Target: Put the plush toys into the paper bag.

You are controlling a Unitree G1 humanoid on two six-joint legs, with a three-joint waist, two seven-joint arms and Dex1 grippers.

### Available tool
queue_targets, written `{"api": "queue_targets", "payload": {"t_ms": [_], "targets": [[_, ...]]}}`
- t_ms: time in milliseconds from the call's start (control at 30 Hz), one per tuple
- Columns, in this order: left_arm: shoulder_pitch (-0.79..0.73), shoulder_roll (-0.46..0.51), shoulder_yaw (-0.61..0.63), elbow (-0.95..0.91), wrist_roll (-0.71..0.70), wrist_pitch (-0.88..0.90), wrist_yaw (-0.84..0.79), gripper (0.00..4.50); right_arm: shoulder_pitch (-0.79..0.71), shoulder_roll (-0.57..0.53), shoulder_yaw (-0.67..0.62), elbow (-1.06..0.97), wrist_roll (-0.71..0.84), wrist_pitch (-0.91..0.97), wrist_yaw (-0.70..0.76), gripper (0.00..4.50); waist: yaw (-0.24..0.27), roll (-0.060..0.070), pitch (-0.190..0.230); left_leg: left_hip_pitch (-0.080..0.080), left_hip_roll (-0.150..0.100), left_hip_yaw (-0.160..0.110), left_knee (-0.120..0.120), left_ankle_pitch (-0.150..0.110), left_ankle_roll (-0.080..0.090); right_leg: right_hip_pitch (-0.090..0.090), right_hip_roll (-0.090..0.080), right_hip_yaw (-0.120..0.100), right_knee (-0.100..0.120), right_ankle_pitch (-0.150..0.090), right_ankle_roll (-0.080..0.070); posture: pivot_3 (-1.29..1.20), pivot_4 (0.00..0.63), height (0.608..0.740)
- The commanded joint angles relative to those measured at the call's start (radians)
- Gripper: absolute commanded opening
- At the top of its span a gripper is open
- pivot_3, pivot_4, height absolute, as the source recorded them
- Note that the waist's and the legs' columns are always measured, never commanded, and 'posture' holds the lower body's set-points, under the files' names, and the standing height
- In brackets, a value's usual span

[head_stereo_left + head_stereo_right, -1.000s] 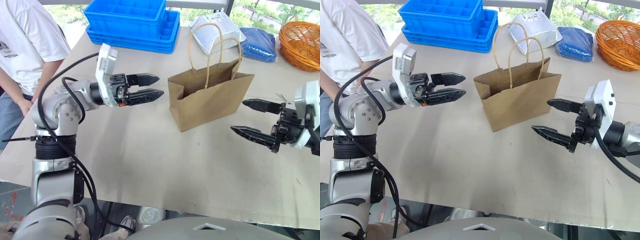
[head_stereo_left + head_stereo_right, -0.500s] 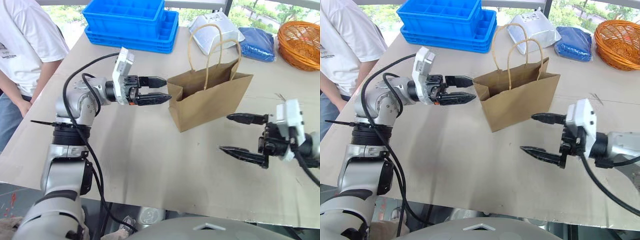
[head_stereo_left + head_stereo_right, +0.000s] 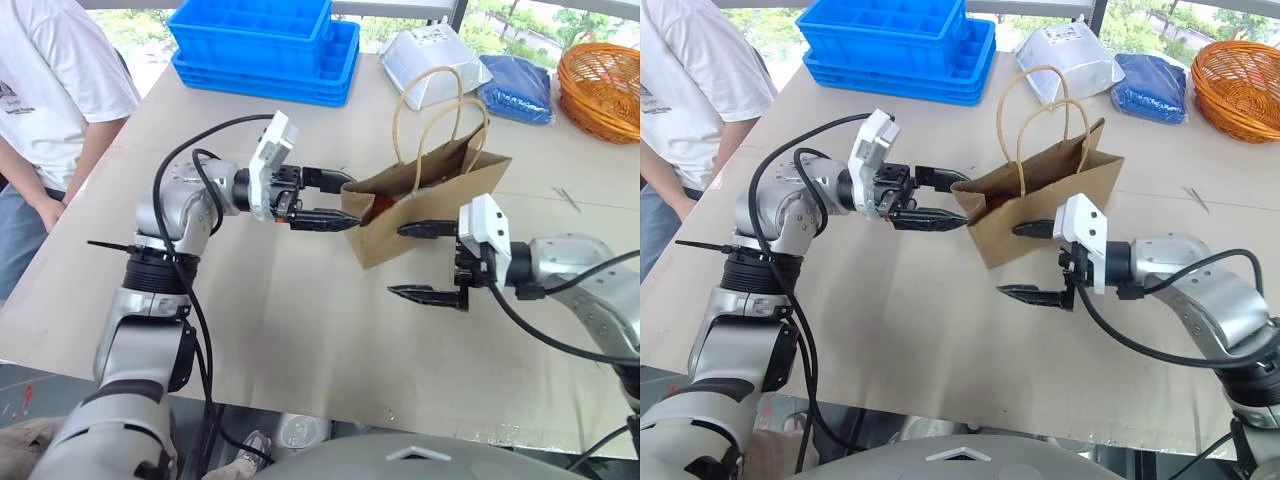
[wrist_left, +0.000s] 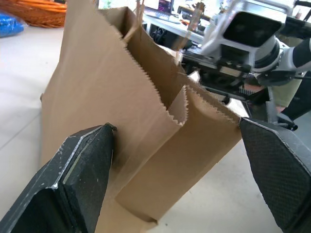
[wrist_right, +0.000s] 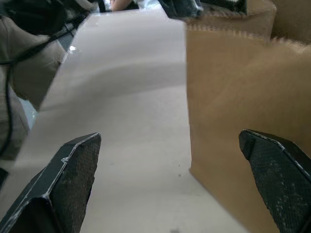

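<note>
Two spread grippers close on a paper bag point(image 3: 430, 205) standing mid-worktop.
Left gripper point(image 3: 322, 200) straddles the bag's end wall, right gripper point(image 3: 420, 260) beside its front; thin, light, crushable paper, best pinched at the rim.

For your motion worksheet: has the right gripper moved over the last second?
Yes. The right gripper has swung in from the table's right side toward the paper bag; judged against the blue tray, it now sits open at the bag's front face.
</note>
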Motion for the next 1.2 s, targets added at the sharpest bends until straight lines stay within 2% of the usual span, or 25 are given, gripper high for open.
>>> {"api": "queue_targets", "payload": {"t_ms": [33,67,133,267,300,433,600,1000,1200], "targets": [[0.022,0.0,0.008,-0.09,-0.01,0.001,0.026,4.5,-0.042,0.05,-0.003,0.027,-0.04,-0.029,-0.016,3.85,0.0,0.0,0.0,0.0,0.0,0.0,0.0,0.0,0.0,0.0,0.0,0.0,0.0,0.0,0.0,0.0,0.15,0.74],[0.03,0.001,0.009,-0.102,-0.013,0.004,0.029,4.5,-0.047,0.057,0.002,0.028,-0.048,-0.025,-0.012,3.44,0.001,0.0,0.0,0.0,0.0,0.0,0.0,0.0,0.0,0.0,0.0,0.0,0.0,0.0,0.0,0.0,0.15,0.74],[0.044,0.004,0.005,-0.119,-0.006,-0.004,0.035,4.5,-0.052,0.073,0.01,0.033,-0.067,-0.02,-0.014,2.3,0.001,0.0,0.0,0.0,0.0,0.0,0.0,0.0,0.0,0.0,0.0,0.0,0.0,0.0,0.0,0.0,0.15,0.74],[0.071,-0.001,-0.02,-0.147,0.035,-0.049,0.06,4.5,-0.056,0.101,0.022,0.04,-0.096,-0.017,-0.021,0.58,0.0,0.0,0.0,0.0,0.0,0.0,0.0,0.0,0.0,0.0,0.0,0.0,0.001,0.0,0.0,0.0,0.15,0.74],[0.078,-0.004,-0.029,-0.155,0.052,-0.067,0.073,4.5,-0.058,0.11,0.024,0.042,-0.103,-0.015,-0.025,0.02,0.0,0.0,0.0,0.0,0.0,0.0,0.0,0.0,0.0,0.0,0.0,0.0,0.001,0.0,0.0,0.0,0.15,0.74],[0.096,-0.012,-0.024,-0.164,0.082,-0.115,0.114,4.5,-0.061,0.138,0.024,0.042,-0.116,-0.009,-0.04,0.02,0.0,0.0,0.0,0.0,0.0,0.0,0.0,0.0,0.0,0.0,0.0,0.0,0.001,0.0,0.0,0.0,0.15,0.74],[0.144,0.023,-0.013,-0.192,0.103,-0.165,0.119,4.5,-0.063,0.167,0.003,0.04,-0.103,0.006,-0.055,0.02,-0.002,0.0,0.0,0.0,0.0,0.0,0.0,0.0,0.0,0.0,0.0,0.0,0.001,0.0,0.0,0.0,0.15,0.74],[0.159,0.047,0.003,-0.137,0.14,-0.347,0.08,4.5,-0.086,0.166,-0.018,0.057,-0.096,0.02,-0.034,0.02,-0.001,0.0,0.0,0.001,0.0,0.0,0.0,0.0,0.0,0.0,0.0,0.0,0.001,0.0,0.0,0.0,0.15,0.74],[0.117,0.05,0.029,-0.093,0.072,-0.315,0.03,4.5,-0.092,0.163,-0.023,0.061,-0.098,0.022,-0.024,0.02,-0.001,0.0,0.0,0.0,0.0,0.0,0.0,0.0,0.0,0.0,0.0,0.0,0.001,0.0,0.0,0.0,0.15,0.74]]}}
